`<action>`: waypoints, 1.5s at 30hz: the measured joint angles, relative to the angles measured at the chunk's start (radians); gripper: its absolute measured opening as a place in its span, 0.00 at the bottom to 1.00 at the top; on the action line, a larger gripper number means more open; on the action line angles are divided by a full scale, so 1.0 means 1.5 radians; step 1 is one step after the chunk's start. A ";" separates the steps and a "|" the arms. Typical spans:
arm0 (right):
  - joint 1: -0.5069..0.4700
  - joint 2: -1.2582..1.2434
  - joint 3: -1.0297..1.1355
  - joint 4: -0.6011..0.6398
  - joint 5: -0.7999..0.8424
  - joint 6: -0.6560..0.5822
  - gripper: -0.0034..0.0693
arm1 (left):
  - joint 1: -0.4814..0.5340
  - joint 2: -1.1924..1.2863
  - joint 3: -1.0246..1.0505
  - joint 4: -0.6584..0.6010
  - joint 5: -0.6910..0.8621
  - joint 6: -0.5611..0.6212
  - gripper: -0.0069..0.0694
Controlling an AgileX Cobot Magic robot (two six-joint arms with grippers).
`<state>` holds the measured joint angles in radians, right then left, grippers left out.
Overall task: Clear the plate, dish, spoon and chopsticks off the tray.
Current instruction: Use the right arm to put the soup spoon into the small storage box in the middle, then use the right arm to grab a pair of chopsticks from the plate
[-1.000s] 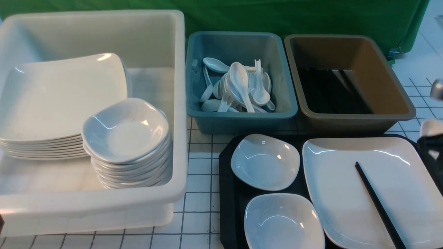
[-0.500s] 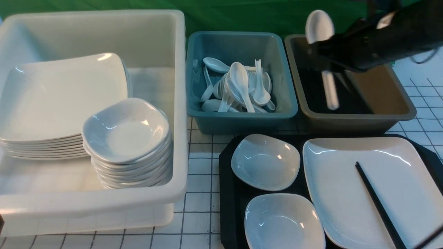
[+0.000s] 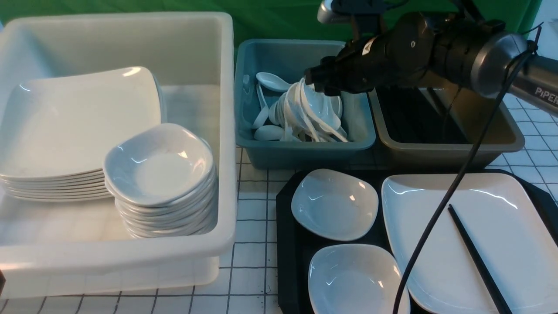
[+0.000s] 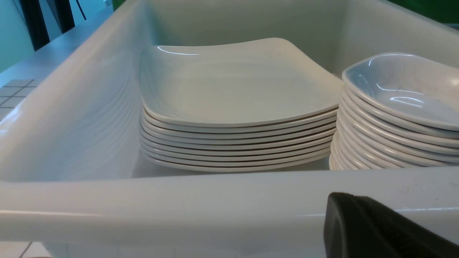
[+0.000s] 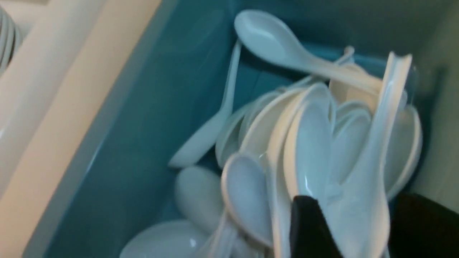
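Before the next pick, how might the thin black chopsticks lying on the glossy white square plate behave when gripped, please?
The chopsticks look straight and rigid, so probably stiff. Thin and lying on the slick plate, they may slide or roll when nudged. Likely very light.

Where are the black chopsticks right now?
In the front view, the chopsticks lie diagonally across the big plate on the tray, at the right, with the brown bin behind.

The only writing I can read is white lettering (image 3: 546,97), "PiPER", on the silver link of my right arm (image 3: 501,61) in the front view, where the frame's edge cuts it off. Nothing else in any view carries legible text, labels or numbers.
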<state>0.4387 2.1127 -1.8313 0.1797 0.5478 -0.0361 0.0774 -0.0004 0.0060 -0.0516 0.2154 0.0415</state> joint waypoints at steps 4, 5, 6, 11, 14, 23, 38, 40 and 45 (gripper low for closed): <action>-0.002 -0.036 -0.051 -0.005 0.154 -0.026 0.50 | 0.000 0.000 0.000 0.000 0.000 0.000 0.10; -0.004 -0.051 -0.069 -0.011 0.209 -0.033 0.48 | 0.000 0.000 0.000 0.000 0.000 0.000 0.10; -0.005 -0.054 -0.073 -0.013 0.220 -0.035 0.46 | 0.000 0.000 0.000 0.000 0.000 0.000 0.10; -0.017 -0.168 -0.132 -0.127 0.422 -0.044 0.20 | 0.000 0.000 0.000 0.000 0.001 0.000 0.10; -0.024 -0.236 -0.110 -0.183 0.432 -0.035 0.08 | 0.000 0.000 0.000 0.000 0.001 0.000 0.10; -0.100 -0.416 0.261 -0.205 0.443 0.024 0.05 | 0.000 0.000 0.000 0.000 0.001 0.000 0.10; -0.119 -0.406 0.668 -0.200 0.204 0.068 0.46 | 0.000 0.000 0.000 0.000 0.001 0.000 0.10; -0.119 -0.381 0.668 -0.192 0.161 0.073 0.51 | 0.000 0.000 0.000 0.000 0.001 0.000 0.10; -0.119 -0.315 0.670 -0.181 0.117 0.075 0.53 | 0.000 0.000 0.000 0.000 0.001 0.000 0.10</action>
<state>0.2606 1.6401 -0.8266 -0.0922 0.7240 0.0763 0.0774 -0.0004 0.0060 -0.0516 0.2167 0.0415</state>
